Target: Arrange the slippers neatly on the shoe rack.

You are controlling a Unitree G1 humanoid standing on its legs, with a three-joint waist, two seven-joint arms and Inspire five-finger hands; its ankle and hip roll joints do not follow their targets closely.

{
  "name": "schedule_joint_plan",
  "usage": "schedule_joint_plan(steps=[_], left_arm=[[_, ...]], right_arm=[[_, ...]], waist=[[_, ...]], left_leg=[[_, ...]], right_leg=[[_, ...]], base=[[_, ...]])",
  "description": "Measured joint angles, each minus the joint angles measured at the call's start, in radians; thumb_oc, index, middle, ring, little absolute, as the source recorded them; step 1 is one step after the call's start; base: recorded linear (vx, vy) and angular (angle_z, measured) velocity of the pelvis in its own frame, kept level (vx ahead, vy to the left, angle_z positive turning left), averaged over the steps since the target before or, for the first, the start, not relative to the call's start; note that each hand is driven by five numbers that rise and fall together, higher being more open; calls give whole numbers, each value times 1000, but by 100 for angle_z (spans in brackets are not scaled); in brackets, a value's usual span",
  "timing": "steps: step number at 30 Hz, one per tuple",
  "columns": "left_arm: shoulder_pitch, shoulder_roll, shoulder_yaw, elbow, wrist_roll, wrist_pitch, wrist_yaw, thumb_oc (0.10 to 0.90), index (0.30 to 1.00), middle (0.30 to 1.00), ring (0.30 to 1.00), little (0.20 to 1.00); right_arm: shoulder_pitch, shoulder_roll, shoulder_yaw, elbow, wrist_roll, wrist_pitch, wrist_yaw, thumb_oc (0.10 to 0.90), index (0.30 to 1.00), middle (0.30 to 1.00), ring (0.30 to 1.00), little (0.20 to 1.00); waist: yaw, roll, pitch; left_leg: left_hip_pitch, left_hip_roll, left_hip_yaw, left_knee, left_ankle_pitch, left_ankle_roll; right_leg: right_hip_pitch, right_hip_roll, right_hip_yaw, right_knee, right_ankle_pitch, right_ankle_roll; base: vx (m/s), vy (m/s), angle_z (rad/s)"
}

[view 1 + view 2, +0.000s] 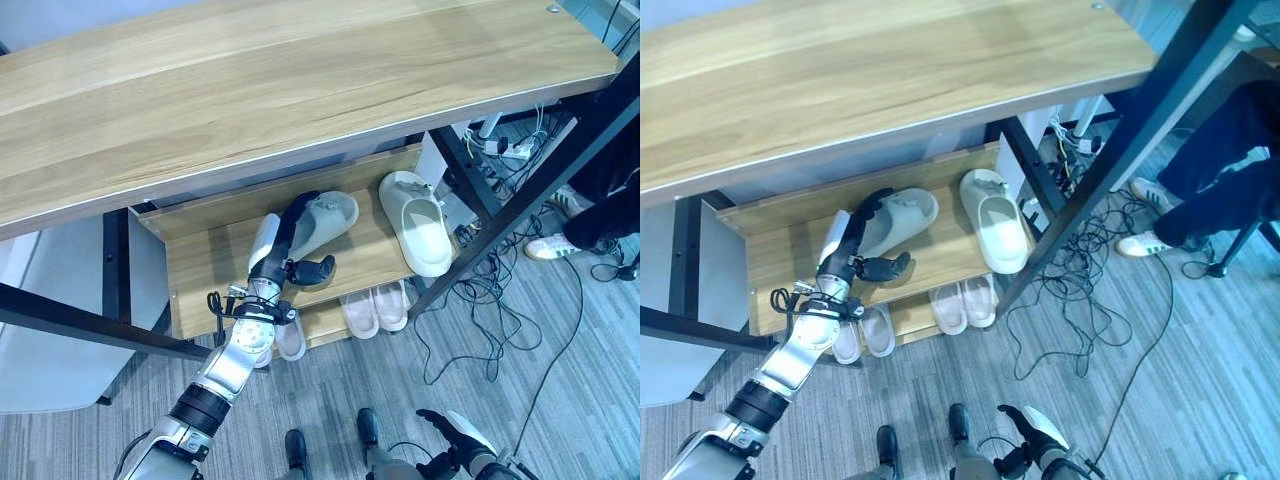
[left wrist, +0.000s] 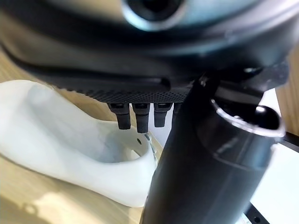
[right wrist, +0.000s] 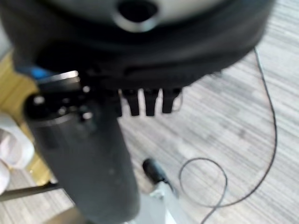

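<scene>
Pale-green foam slipper [image 1: 325, 218] tilted, left hand [image 1: 290, 245] touching.

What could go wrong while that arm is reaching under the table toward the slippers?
The left hand, fingers open, rests against the tilted grey-green slipper without gripping it; a push might skew it further or knock it into the upright slipper beside it. That second slipper already juts over the shelf's front edge, so a bump could drop it. The arm works close under the tabletop and may catch it.
</scene>
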Motion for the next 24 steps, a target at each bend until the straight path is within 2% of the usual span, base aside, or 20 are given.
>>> schedule_joint_plan(steps=[11, 16, 18, 22, 24], left_arm=[[-22, -13, 1, 36, 6, 8, 42, 800, 900, 900, 900, 900], [-23, 54, -1, 22, 72, 8, 36, 800, 900, 900, 900, 900], [-18, 113, -7, -34, 98, 7, 11, 800, 900, 900, 900, 900], [-27, 148, -6, -76, 120, 4, -7, 800, 900, 900, 900, 900], [-34, 215, -17, -137, 159, -7, -27, 800, 900, 900, 900, 900]], right_arm=[[-3, 0, 2, -1, 0, 0, -1, 800, 900, 900, 900, 900], [-4, 0, 2, 0, 1, 0, -1, 800, 900, 900, 900, 900], [-5, -1, 2, 1, 1, 0, 0, 800, 900, 900, 900, 900], [-10, -2, 7, 0, 1, -2, 1, 800, 900, 900, 900, 900], [-15, -8, 20, 1, 1, -2, 2, 800, 900, 900, 900, 900]], waist=[[0, -1, 0], [1, -1, 0], [2, -1, 0], [11, -1, 0], [11, -1, 0]], left_leg=[[-13, 2, 6, 0, 2, 3], [-14, 2, 6, 0, 4, 6], [-14, 2, 4, 0, 4, 6], [-6, 1, 2, 0, 5, 6], [-6, 1, -1, 0, 7, 6]], right_leg=[[-18, 3, 11, 0, 11, 0], [-19, 3, 10, 0, 14, -1], [-16, 3, 8, 0, 14, -2], [-6, 1, 2, 0, 14, -1], [-5, 1, -1, 0, 14, -1]], base=[[-3, -3, -2], [0, 0, 0], [0, 5, 4], [-9, 8, 4], [-6, 2, 3]])
